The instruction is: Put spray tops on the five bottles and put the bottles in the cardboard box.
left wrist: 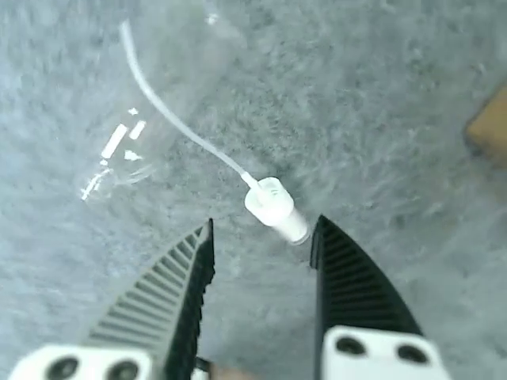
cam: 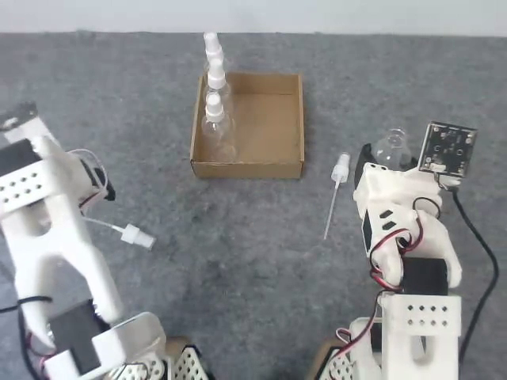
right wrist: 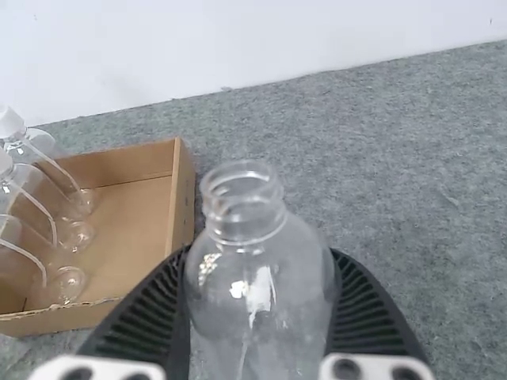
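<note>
The left gripper (left wrist: 264, 228) hangs over the grey table (cam: 253, 269) with its jaws half open and nothing between them. Just ahead of its tips lies a spray top (left wrist: 274, 207) on its side, its thin tube running away across the table. The cap end lies well below the tips. Beside the tube are a few bright glints (left wrist: 115, 150) of something clear, too faint to name. In the high view this spray top (cam: 136, 235) lies next to the left arm, well apart from the box (cam: 247, 169). The right gripper (right wrist: 257, 277) is pinched on a clear bottle (right wrist: 242, 210), one ribbed pad on each side of its body. The bottle's mouth is open, with no top on it. From above, this bottle (cam: 394, 146) is held to the right of the box, outside it. A second spray top (cam: 341, 168) lies on the table between the box and the right arm, its tube pointing toward the arms. Three capped bottles (cam: 219, 131) stand in a row along the box's left wall, and bare cardboard floor shows beside them.
</note>
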You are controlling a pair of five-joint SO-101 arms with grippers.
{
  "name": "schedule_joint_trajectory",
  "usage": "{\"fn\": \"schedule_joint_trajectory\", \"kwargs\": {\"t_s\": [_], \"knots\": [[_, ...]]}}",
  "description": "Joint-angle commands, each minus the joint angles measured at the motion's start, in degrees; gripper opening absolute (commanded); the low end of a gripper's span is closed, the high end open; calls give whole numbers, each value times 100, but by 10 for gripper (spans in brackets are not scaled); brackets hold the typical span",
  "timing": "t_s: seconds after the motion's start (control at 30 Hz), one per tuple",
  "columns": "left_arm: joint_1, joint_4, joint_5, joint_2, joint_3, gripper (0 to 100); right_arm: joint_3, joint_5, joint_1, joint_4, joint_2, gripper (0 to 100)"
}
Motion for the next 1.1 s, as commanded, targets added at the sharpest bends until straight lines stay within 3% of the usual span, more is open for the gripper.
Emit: {"fn": "schedule_joint_trajectory", "kwargs": {"t_s": [0.0,0.43,1.07], "knots": [[-9,62,-1169,-62,-330,188,-97,-18,40,-145,-154,108],[-9,79,-5547,-18,-330,188,-97,-9,40,-145,-145,108],[-9,53,-9134,0,-303,193,-88,0,-198,-136,-136,109]]}}
